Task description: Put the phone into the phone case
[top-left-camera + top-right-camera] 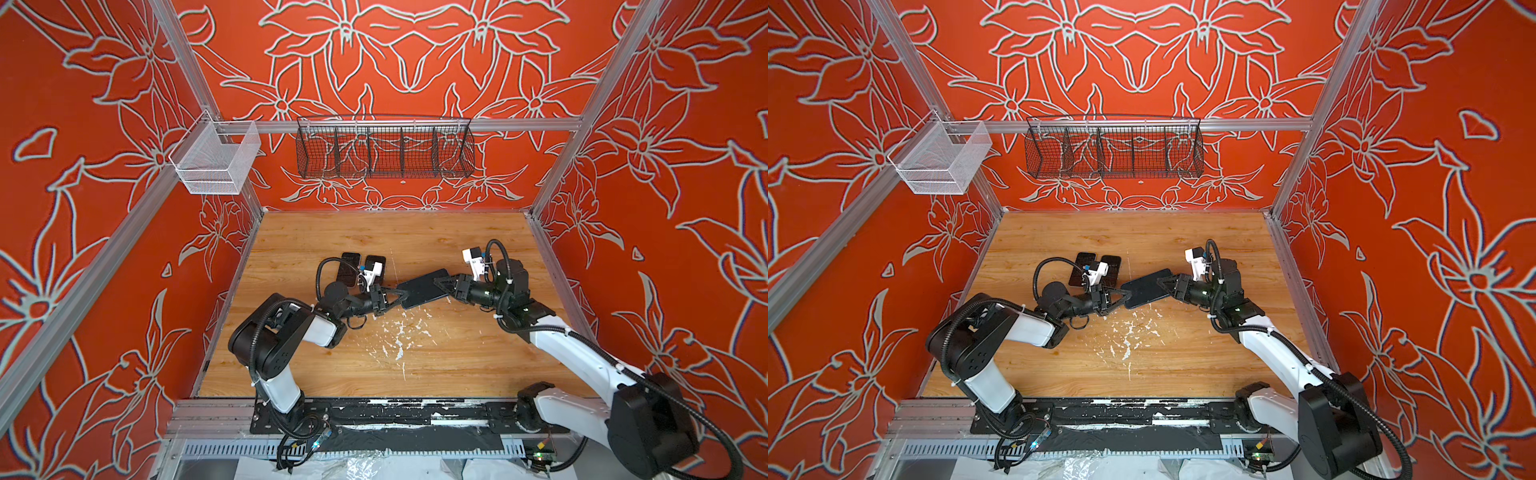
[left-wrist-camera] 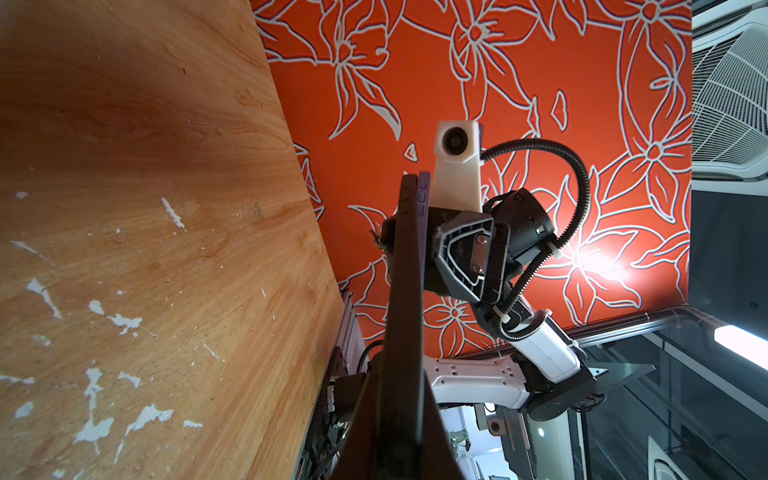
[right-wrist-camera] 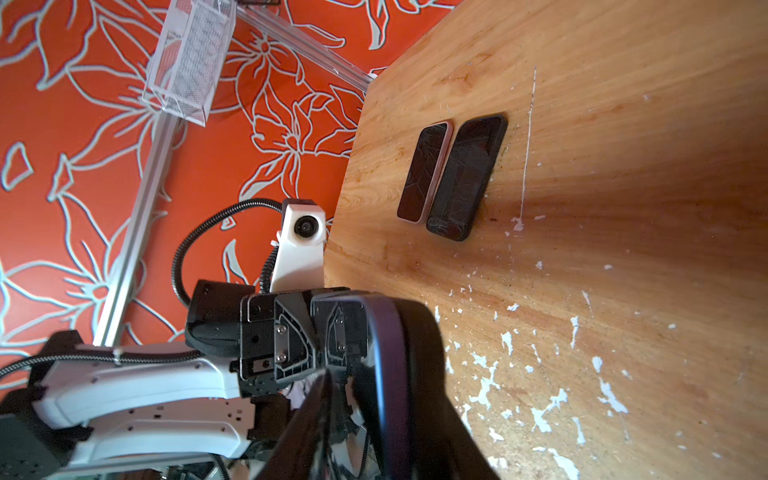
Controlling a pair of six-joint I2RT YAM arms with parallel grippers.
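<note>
The left end effector [image 1: 401, 296] is clamping the phone case [image 2: 405, 270] above the tabletop [image 1: 374, 241]; the right end effector [image 1: 441, 284] is straddling it, grip unclear. The phone [image 2: 423, 195] is looking only partly seated.

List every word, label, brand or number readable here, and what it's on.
No readable text anywhere.
On the case and purple phone: no markings visible.
On the pink phone and black phone: dark screens, nothing shown.
On the circuit board: too small to read.
</note>
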